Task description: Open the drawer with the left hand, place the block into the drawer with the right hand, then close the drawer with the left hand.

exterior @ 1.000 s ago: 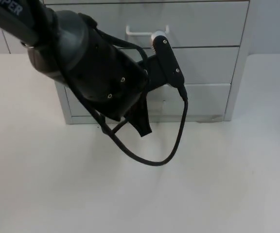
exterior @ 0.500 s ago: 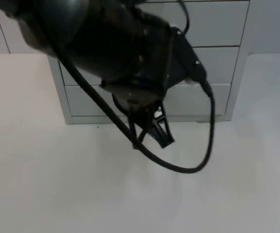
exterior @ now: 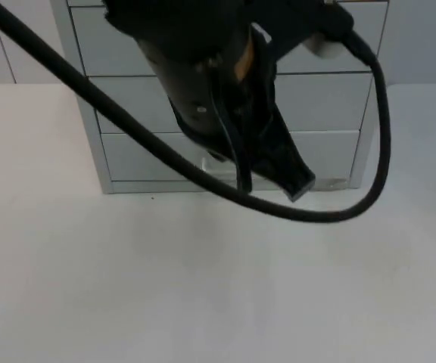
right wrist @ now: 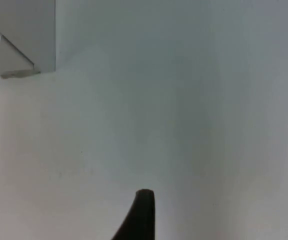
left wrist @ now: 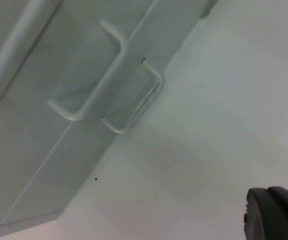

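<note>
Before the shut white drawer [exterior: 309, 155], left gripper [exterior: 267, 178] has shifted right, fingers closed.

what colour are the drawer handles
White, matching the pale grey-white drawer cabinet; the thin white bar handles show best in the left wrist view.

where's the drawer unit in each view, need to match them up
Top view: the drawer unit stands at the table's far edge, behind the left gripper.
Left wrist view: its drawer fronts with three handles, seen close.
Right wrist view: one bottom corner of it.
Shared landmark: the white table.
</note>
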`<state>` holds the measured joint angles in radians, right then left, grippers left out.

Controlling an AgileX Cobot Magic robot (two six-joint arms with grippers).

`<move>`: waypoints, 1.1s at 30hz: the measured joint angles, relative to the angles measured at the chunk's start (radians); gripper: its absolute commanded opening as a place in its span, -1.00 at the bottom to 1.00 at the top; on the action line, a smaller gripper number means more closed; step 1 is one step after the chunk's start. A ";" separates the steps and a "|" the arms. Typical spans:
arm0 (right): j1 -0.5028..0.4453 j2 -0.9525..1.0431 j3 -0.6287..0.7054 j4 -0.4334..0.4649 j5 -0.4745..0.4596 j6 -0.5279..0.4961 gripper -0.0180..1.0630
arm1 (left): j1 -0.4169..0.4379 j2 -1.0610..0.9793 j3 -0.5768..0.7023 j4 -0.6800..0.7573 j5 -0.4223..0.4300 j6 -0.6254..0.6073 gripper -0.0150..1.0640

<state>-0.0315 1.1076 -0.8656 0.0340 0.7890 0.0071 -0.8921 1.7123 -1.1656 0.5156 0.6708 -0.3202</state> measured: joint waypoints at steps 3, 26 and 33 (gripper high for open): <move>0.000 0.000 0.000 0.000 0.000 0.000 0.52 | 0.000 -0.024 0.000 -0.007 0.012 0.005 -0.97; 0.000 0.000 0.000 0.000 -0.002 -0.019 0.52 | 0.094 -0.316 0.035 -0.338 0.002 0.223 -0.97; 0.000 0.000 0.000 0.131 -0.008 -0.158 0.52 | 0.245 -0.422 0.039 -0.592 0.005 0.449 -0.97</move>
<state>-0.0315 1.1076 -0.8656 0.1649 0.7810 -0.1511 -0.6474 1.2907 -1.1267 -0.0759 0.6754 0.1286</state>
